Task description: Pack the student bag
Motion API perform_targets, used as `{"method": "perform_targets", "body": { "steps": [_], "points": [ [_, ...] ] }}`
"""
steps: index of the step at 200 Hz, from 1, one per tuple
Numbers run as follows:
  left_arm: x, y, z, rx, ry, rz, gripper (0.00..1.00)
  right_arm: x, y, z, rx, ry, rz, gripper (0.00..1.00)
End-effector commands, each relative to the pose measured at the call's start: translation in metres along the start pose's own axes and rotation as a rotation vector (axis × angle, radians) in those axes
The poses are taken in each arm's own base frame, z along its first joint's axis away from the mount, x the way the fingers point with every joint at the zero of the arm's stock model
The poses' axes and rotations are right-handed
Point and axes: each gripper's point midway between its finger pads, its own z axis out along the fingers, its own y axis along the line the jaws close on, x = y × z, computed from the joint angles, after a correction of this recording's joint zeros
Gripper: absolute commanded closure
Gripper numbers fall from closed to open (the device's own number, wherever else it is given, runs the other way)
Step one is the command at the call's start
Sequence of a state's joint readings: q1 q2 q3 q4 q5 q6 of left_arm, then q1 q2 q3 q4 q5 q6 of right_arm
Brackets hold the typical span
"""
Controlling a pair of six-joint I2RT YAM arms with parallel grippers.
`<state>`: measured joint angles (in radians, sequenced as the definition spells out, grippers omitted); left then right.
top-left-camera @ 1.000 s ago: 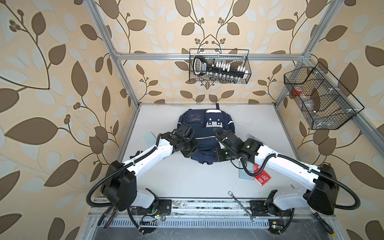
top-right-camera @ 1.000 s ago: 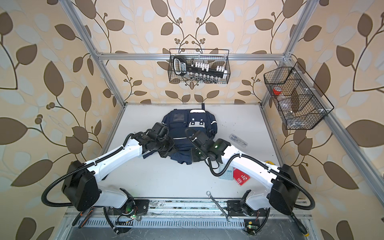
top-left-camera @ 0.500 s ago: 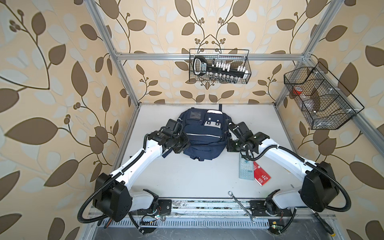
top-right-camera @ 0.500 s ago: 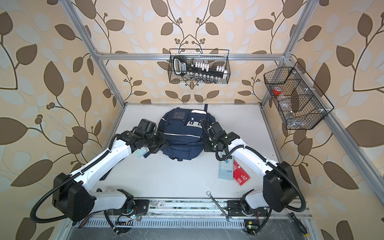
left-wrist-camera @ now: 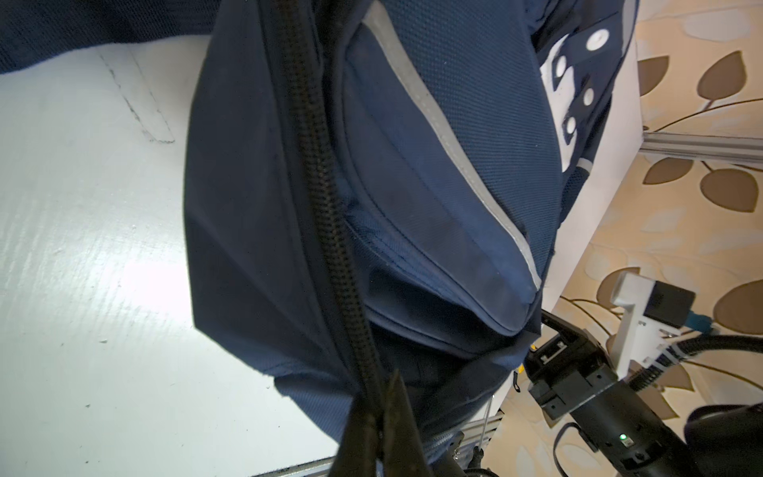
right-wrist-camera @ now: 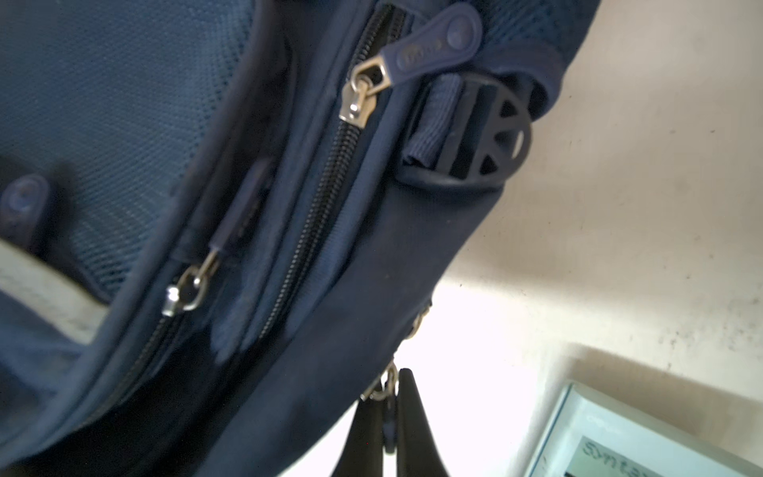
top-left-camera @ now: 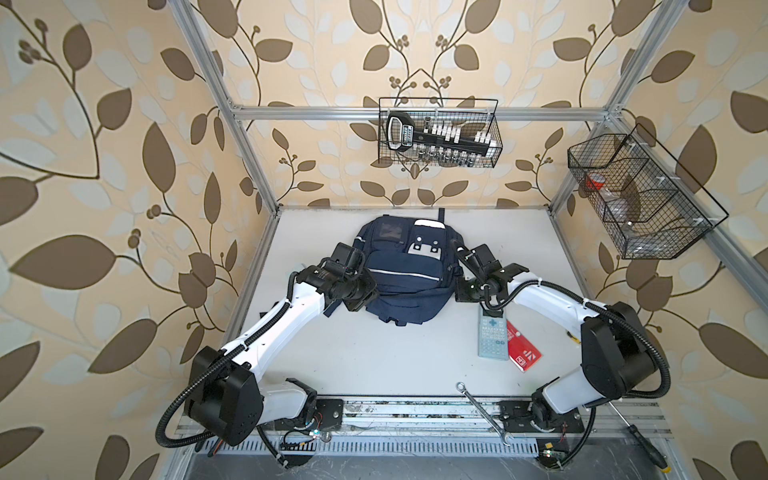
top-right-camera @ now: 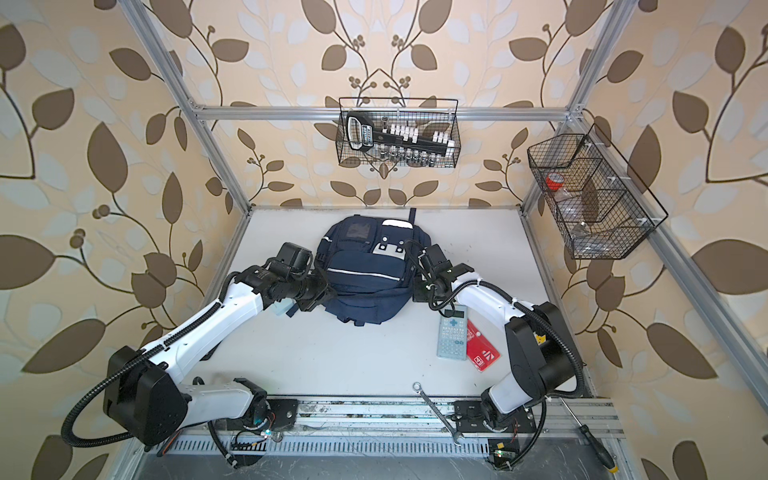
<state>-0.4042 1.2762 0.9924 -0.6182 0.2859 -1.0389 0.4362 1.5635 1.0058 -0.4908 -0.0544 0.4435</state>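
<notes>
The student bag [top-left-camera: 405, 272] [top-right-camera: 365, 272], navy with a pale stripe and a white patch, lies front up at the back middle of the white table in both top views. My left gripper [top-left-camera: 360, 296] [top-right-camera: 318, 294] is at the bag's left side. In the left wrist view it [left-wrist-camera: 382, 392] is shut on the fabric edge beside the black zip [left-wrist-camera: 326, 206]. My right gripper [top-left-camera: 460, 286] [top-right-camera: 417, 286] is at the bag's right side. In the right wrist view it [right-wrist-camera: 390, 396] is shut on a zip pull [right-wrist-camera: 388, 413] hanging from a metal ring at the bag's edge.
A pale calculator [top-left-camera: 492, 334] and a red card [top-left-camera: 523, 351] lie right of the bag, under the right arm. A wrench [top-left-camera: 484, 413] and a screwdriver [top-left-camera: 640, 440] rest on the front rail. Wire baskets hang on the back wall [top-left-camera: 438, 139] and the right wall [top-left-camera: 640, 195].
Both grippers have swung apart from the bag's front middle to its two sides and further back. The bag sits flatter and wider, and the calculator has come into full view.
</notes>
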Motion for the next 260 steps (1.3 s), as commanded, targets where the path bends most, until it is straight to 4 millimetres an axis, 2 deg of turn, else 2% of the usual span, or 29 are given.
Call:
{"method": "perform_targets", "body": {
  "steps": [1,13,21,26,34,42,58,78,101,130,158,192,201,216,230,244,260],
  "points": [
    [-0.009,-0.014,-0.011,0.077,-0.045,0.025,1.00,-0.003,-0.012,0.002,0.041,-0.014,-0.001,0.93],
    [-0.005,-0.015,-0.006,0.086,-0.020,0.029,1.00,-0.004,-0.009,-0.009,0.036,-0.031,-0.003,0.71],
    [-0.002,-0.015,-0.003,0.086,-0.008,0.035,0.82,-0.005,-0.009,-0.020,0.035,-0.049,0.004,0.62],
    [0.000,-0.015,-0.002,0.083,-0.003,0.042,0.68,-0.007,-0.007,-0.027,0.029,-0.065,0.011,0.58],
    [0.002,-0.014,-0.001,0.072,0.000,0.053,0.52,-0.012,-0.005,-0.039,0.017,-0.092,0.020,0.54],
    [0.003,-0.014,-0.002,0.064,-0.002,0.068,0.44,-0.017,-0.001,-0.052,-0.001,-0.116,0.028,0.45],
    [0.001,-0.015,-0.009,0.053,-0.024,0.099,0.39,-0.026,0.013,-0.069,-0.048,-0.136,0.048,0.42],
    [-0.001,-0.021,-0.014,0.058,-0.036,0.130,0.38,-0.033,0.042,-0.069,-0.119,-0.130,0.066,0.44],
    [0.002,-0.028,-0.008,0.072,-0.005,0.142,0.39,-0.029,0.076,-0.044,-0.142,-0.068,0.059,0.48],
    [0.014,-0.038,0.005,0.106,0.032,0.187,0.38,-0.035,0.069,-0.015,-0.074,-0.037,0.111,0.51],
    [0.022,-0.042,0.020,0.111,0.054,0.226,0.35,-0.028,0.073,0.011,-0.079,0.036,0.114,0.54],
    [0.022,-0.041,0.029,0.121,0.045,0.210,0.33,-0.019,0.077,0.029,-0.100,0.085,0.129,0.58],
    [0.022,-0.042,0.032,0.121,0.046,0.207,0.32,-0.019,0.080,0.030,-0.119,0.089,0.134,0.64],
    [0.022,-0.041,0.037,0.116,0.049,0.202,0.32,-0.024,0.085,0.029,-0.136,0.084,0.148,0.85],
    [0.022,-0.041,0.040,0.114,0.054,0.195,0.32,-0.032,0.090,0.021,-0.158,0.066,0.169,1.00],
    [0.022,-0.044,0.039,0.134,0.046,0.186,0.30,-0.046,0.098,0.005,-0.212,0.032,0.206,1.00],
    [0.021,-0.050,0.037,0.165,0.036,0.164,0.26,-0.068,0.111,-0.023,-0.306,-0.027,0.253,1.00]
  ]
}}
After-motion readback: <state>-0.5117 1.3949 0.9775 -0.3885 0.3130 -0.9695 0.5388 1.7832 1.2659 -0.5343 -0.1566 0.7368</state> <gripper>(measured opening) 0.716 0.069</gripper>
